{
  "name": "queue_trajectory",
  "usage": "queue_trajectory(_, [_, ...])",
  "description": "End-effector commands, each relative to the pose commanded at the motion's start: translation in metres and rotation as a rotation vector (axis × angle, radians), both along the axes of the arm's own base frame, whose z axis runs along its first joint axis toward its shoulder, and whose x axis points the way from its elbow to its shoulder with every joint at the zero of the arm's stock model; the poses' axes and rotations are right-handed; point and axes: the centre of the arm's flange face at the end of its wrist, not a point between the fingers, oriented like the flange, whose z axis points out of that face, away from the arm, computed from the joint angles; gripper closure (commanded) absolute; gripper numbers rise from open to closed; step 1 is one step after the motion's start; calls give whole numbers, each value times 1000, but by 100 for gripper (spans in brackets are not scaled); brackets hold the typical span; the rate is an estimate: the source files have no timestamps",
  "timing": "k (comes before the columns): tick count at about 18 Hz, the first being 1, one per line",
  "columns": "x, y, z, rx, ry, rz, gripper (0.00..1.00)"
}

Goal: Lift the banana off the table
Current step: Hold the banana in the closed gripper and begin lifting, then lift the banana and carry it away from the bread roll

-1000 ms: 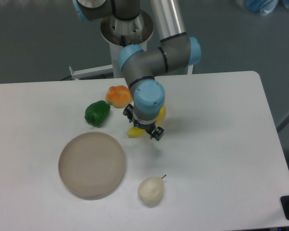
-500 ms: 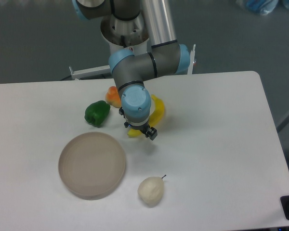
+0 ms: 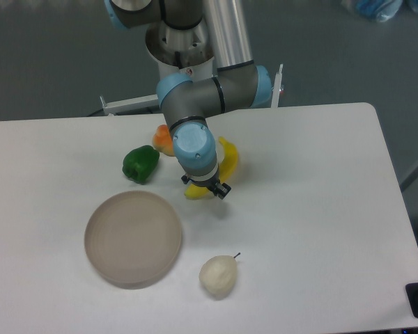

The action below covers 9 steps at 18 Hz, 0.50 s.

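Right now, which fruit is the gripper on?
The banana: the gripper sits right over it. Orange fruit, green pepper and pear lie apart.

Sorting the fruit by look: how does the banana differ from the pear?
The banana is bright yellow, long and curved; the pear is pale cream and rounded. The banana lies partly hidden under the end effector; the pear sits in full view with a thin stem. Both rest on the white table.

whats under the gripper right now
The banana lies on the table under the gripper. Only its yellow ends show either side of the wrist; its middle and the fingertips' contact are covered.
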Motion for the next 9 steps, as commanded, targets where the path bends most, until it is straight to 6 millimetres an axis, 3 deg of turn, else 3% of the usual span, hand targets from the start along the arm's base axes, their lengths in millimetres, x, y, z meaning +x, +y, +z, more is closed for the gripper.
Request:
queue_trajectory(4, [-6,3,8,-3,31,-11,100])
queue_trajectory(9, [-38,27,54,68,79,-25,100])
